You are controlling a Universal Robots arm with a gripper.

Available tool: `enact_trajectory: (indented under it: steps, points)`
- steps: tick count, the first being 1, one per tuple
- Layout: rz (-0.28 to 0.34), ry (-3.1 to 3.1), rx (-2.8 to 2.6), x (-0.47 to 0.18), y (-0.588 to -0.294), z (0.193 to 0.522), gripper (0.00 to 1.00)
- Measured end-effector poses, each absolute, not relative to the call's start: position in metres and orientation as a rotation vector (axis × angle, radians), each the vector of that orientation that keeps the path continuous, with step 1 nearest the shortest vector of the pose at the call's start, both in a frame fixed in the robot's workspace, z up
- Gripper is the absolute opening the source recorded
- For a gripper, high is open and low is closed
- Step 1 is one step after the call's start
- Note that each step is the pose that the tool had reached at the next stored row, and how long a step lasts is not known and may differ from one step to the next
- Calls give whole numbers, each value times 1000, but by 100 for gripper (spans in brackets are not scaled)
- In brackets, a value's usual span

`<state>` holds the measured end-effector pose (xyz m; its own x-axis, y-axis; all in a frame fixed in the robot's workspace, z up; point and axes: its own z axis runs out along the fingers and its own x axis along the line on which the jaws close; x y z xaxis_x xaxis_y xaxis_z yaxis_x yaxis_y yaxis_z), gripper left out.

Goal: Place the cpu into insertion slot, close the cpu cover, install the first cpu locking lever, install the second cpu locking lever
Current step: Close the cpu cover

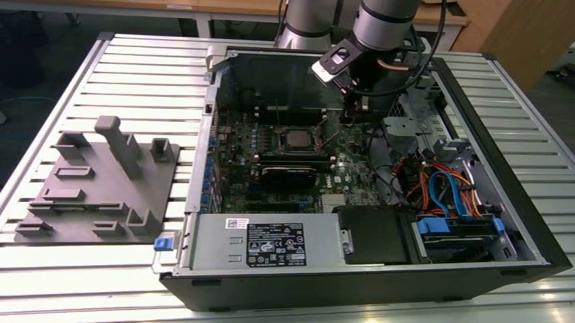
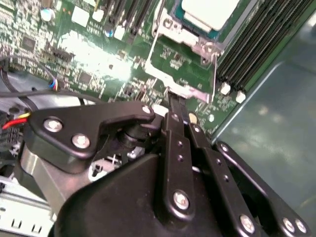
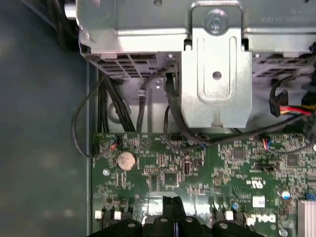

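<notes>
Beside the cpu cover, the tool, fingers pressed together, nothing visible between, tips partly hidden.

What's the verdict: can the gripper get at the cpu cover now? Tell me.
Probably yes: the gripper, fingers shut, sits just beside the cpu cover, with only low board parts between them.

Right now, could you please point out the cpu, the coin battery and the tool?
cpu point(image 2: 210, 12), second wrist view, its pale metal top.
coin battery point(image 3: 126, 160), first wrist view, its round face.
tool point(image 3: 171, 201), first wrist view, between its fingertips.
</notes>
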<state>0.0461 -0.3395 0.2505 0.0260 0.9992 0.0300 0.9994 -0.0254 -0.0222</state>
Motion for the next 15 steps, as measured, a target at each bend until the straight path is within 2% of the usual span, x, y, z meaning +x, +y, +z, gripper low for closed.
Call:
enact_trajectory:
  steps: [15]
  points:
    - [-9,-2167,-2223,44,-340,250,10]
